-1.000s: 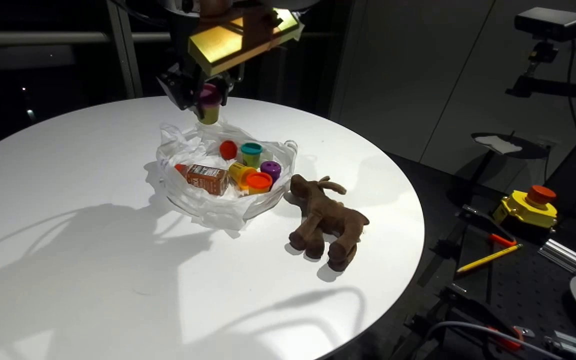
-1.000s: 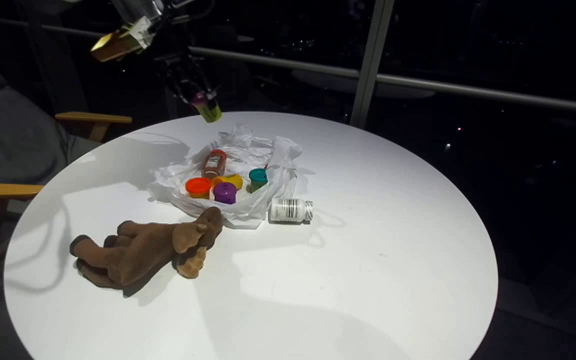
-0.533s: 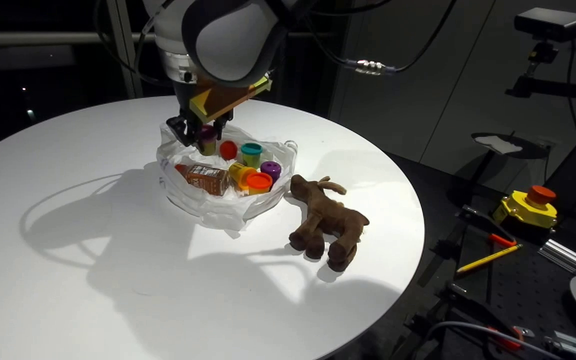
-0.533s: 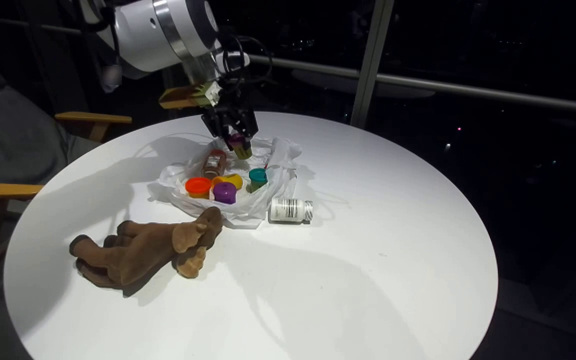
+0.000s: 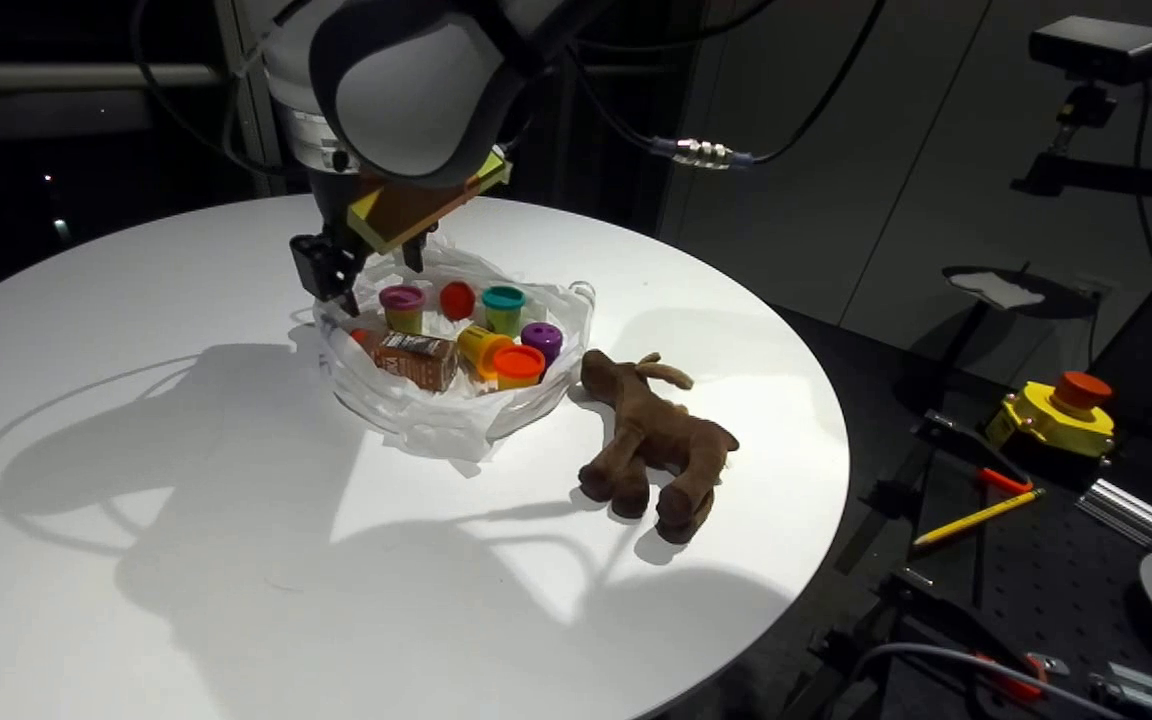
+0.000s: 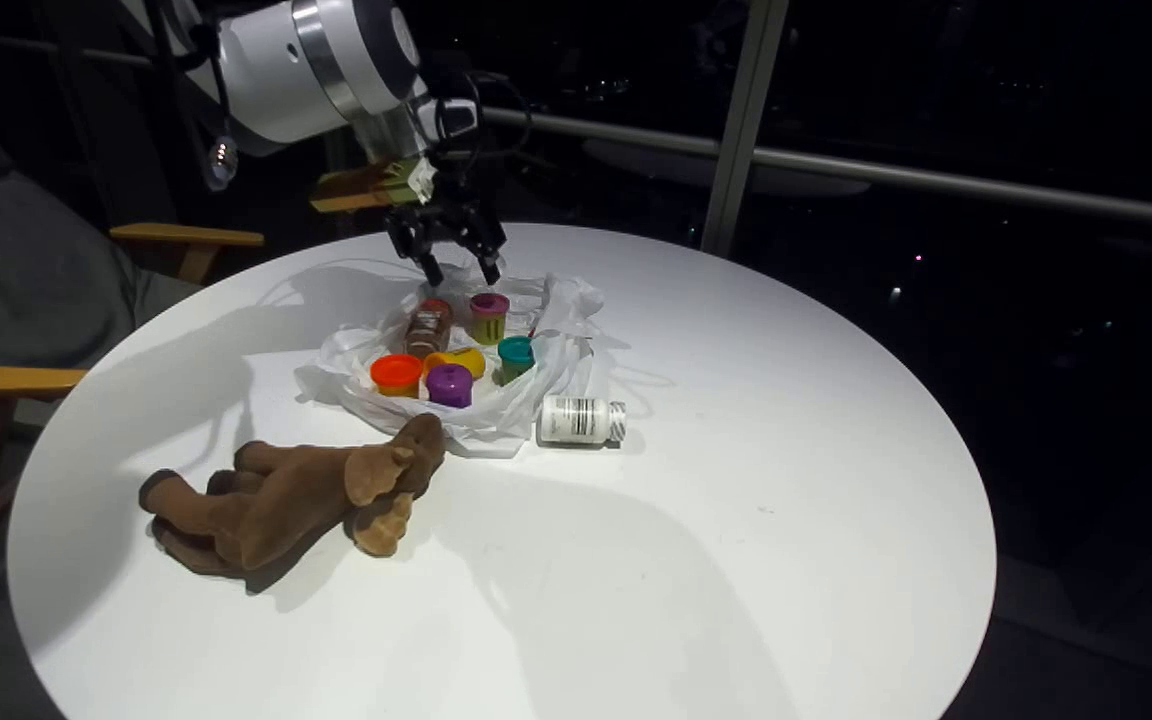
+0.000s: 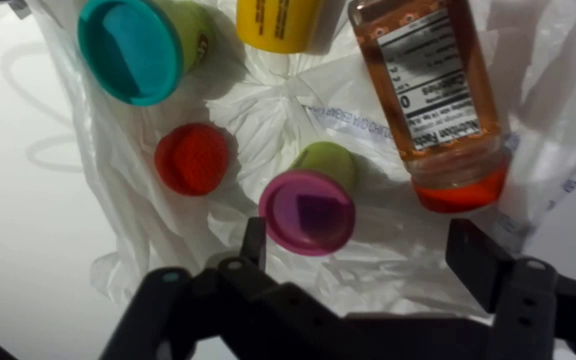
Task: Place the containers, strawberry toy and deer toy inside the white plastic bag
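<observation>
The white plastic bag (image 5: 456,435) lies spread on the table. Inside it sit the containers: a pink-lidded tub (image 7: 308,212) standing slightly tilted in the wrist view, a teal-lidded tub (image 5: 503,312), a yellow tub (image 5: 482,348) on its side, an orange-lidded tub (image 5: 518,368) and a purple tub (image 6: 449,386). The red strawberry toy (image 7: 193,159) rests in the bag, beside the pink-lidded tub. Outside, the brown deer toy (image 5: 661,435) lies on the table, its nose close to the bag's edge. My gripper (image 7: 359,227) hangs over the bag, jaws wide apart, nothing held between them.
A brown sauce bottle (image 7: 430,90) with an orange-red cap also lies in the bag. A white bottle (image 6: 578,420) lies on its side against the bag's outer edge. The round table (image 6: 786,560) has a wooden-armed chair (image 6: 186,237) beyond it.
The gripper came down over the bag with the pink-lidded tub, opened and let it go among the other things. It then shifted slightly away from the tub. The deer toy has not moved.
</observation>
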`<state>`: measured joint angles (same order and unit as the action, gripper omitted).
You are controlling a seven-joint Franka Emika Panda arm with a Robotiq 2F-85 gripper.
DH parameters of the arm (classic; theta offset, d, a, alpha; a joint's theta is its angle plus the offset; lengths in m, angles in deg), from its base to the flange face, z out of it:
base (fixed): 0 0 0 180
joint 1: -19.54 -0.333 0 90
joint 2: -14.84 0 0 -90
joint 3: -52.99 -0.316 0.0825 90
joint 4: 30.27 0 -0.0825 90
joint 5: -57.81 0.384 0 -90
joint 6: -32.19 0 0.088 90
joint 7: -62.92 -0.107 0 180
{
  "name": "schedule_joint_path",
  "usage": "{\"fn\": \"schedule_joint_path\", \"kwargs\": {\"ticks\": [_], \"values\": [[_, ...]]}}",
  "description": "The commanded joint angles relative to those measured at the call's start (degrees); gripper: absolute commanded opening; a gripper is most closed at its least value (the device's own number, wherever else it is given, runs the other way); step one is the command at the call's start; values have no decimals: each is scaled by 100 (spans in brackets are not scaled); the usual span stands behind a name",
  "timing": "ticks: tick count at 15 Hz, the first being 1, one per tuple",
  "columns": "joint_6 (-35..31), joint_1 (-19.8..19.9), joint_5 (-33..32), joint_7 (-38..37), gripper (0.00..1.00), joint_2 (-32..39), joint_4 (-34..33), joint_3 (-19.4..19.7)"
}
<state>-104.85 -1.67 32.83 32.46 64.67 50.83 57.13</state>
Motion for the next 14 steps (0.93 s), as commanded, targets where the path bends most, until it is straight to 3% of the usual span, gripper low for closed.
{"fn": "schedule_joint_path", "kwargs": {"ticks": [1, 4, 7, 10, 14], "values": [[-102, -702, -375, -594, 100, -1171, 1181, 494], [-19, -1187, -963, -1919, 100, -1982, 1934, 886], [135, -1180, -1591, -3170, 100, -2853, 2764, 886], [187, -683, -1890, -4084, 100, -3686, 3628, 598], [-373, 361, -1618, -4532, 100, -4436, 4681, 282]]}}
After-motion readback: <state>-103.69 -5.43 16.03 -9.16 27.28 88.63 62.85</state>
